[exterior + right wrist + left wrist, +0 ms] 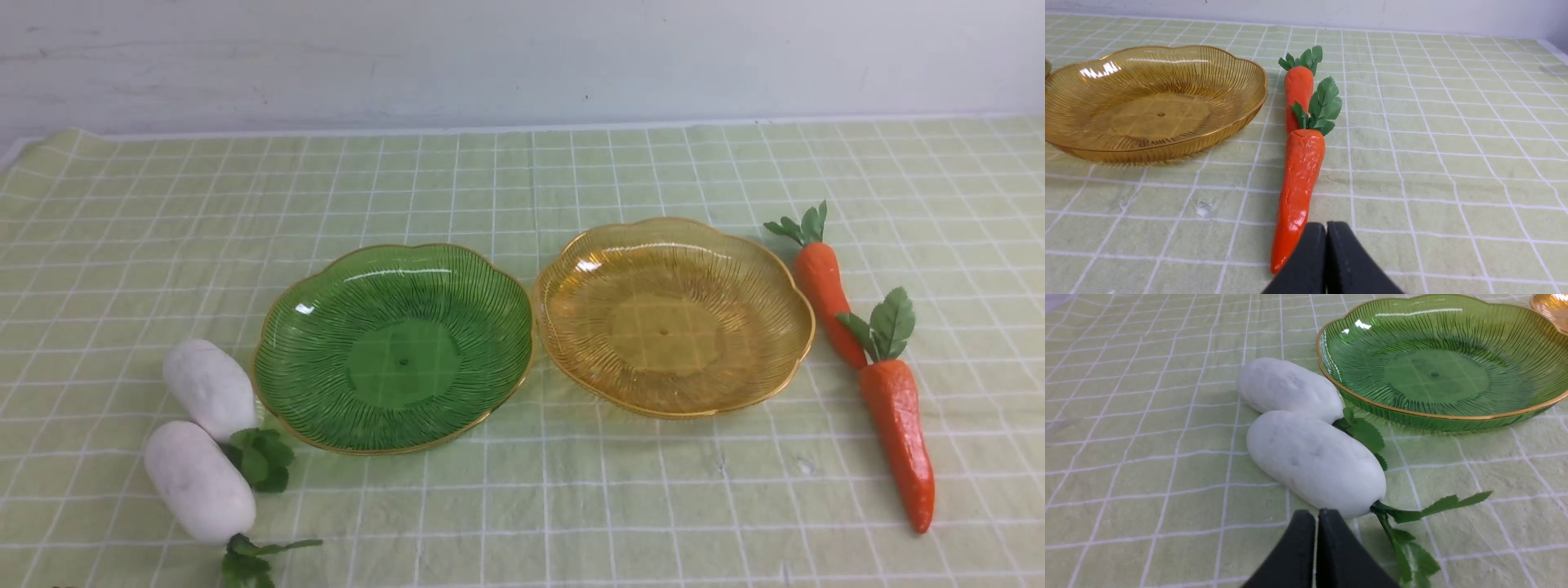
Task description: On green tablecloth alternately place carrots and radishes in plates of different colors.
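On the green tablecloth (522, 180) a green plate (310, 384) and an amber plate (588, 367) stand side by side, both empty. Two white radishes lie left of the green plate, one farther (209, 387), one nearer (198, 480). Two carrots lie right of the amber plate, the shorter (823, 286) behind the longer (898, 433). No gripper shows in the front view. My left gripper (1317, 516) is shut and empty, just short of the near radish (1314, 461). My right gripper (1326, 228) is shut and empty, beside the long carrot's tip (1300, 179).
A pale wall (522, 57) runs along the table's back edge. The cloth's left edge (16, 151) shows at the far left. A small white mark (1202, 208) lies on the cloth near the amber plate (1241, 118).
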Robot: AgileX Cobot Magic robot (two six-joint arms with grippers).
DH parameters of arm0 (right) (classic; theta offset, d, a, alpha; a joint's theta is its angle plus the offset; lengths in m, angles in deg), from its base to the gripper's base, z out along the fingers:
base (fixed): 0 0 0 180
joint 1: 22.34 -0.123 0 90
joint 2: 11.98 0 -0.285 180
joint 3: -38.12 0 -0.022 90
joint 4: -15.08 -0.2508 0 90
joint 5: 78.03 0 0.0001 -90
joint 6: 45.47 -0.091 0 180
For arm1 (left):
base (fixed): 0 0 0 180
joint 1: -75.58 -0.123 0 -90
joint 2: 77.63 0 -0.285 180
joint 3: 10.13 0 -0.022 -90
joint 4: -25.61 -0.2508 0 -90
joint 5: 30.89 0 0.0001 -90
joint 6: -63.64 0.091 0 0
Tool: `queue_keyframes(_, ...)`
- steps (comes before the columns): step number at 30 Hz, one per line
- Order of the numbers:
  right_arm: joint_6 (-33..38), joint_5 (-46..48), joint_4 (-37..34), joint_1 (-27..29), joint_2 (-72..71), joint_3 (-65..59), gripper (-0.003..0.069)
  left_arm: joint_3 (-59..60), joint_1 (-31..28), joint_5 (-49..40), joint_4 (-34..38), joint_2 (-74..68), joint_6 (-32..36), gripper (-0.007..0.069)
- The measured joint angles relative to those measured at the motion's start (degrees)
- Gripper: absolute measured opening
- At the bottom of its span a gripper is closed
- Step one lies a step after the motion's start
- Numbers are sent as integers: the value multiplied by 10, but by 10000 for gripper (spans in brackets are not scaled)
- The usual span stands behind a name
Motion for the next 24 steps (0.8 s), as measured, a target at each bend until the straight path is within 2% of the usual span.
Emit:
queue_keyframes(2,0,0,0,0,0,0,-14,0,0,0,7,0,-4,-8)
queue_keyframes(5,0,0,0,0,0,0,-14,0,0,2,56,0,-40,-8)
queue_keyframes(12,-12,-2,-25,0,0,0,-14,0,0,7,334,0,-216,-8)
queue_keyframes(13,-30,-3,-73,0,0,-1,-14,0,0,9,398,0,-243,-8)
queue_keyframes(15,-60,-4,-152,0,0,-2,-14,0,0,13,468,0,-264,-8)
queue_keyframes(16,-82,-4,-206,0,0,-3,-14,0,-1,22,487,0,-268,-8)
queue_keyframes(17,-85,-4,-224,0,0,-3,-14,0,-1,22,487,0,-268,-8)
queue_keyframes(21,-114,-20,-386,0,0,-5,-14,0,-2,43,522,0,-273,-8)
queue_keyframes(24,-115,-32,-433,0,0,-5,-14,-3,-2,23,589,0,-262,-8)
